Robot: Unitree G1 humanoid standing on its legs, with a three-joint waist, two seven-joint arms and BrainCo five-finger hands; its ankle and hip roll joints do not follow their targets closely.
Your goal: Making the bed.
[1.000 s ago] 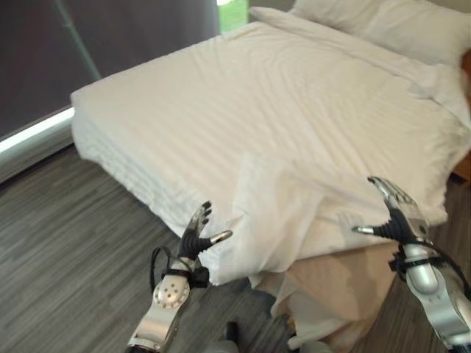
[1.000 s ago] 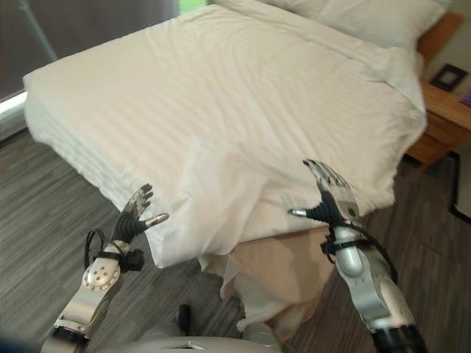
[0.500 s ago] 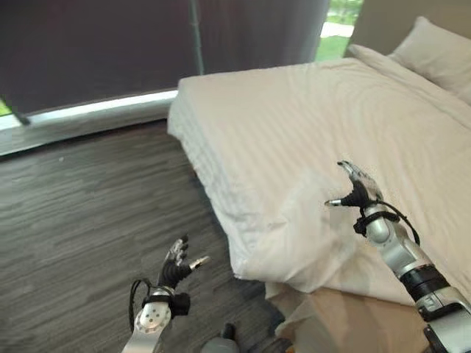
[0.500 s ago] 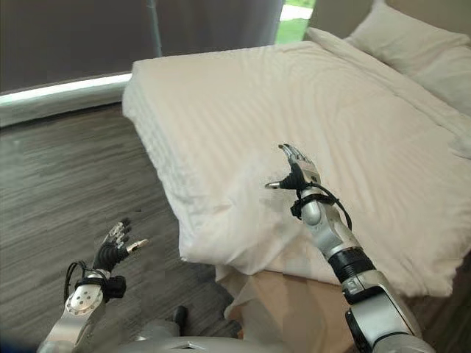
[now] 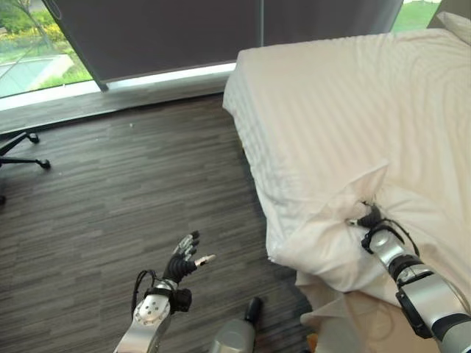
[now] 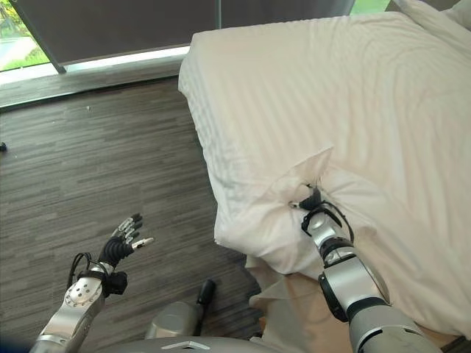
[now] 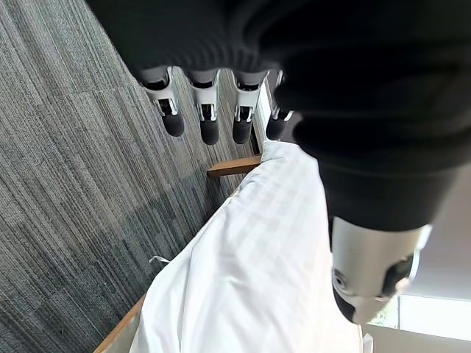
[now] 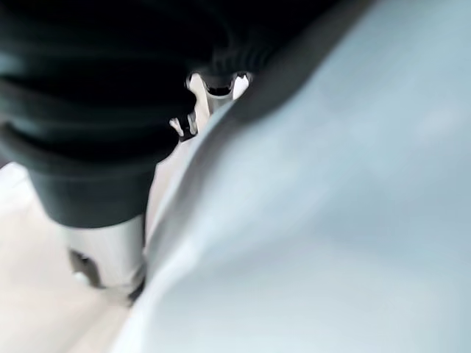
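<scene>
Right robot hand (image 6: pixel 310 203) buried in duvet (image 6: pixel 353 110) (bunched corner) — fingers hidden.

grey wood-grain floor (image 5: pixel 110 184), dark window blind (image 5: pixel 162 33), office chair base (image 5: pixel 22 151) by the window

duvet (image 5: pixel 346 110): white, faint woven stripes | floor (image 5: pixel 110 191): dark grey-brown plank grain | curtain (image 5: pixel 176 29): dark grey, plain | sheet under duvet corner (image 6: pixel 283 309): pale beige | left hand (image 5: pixel 182 261): silver fingers, dark tips | bed frame (image 7: pixel 232 168): brown wood
</scene>
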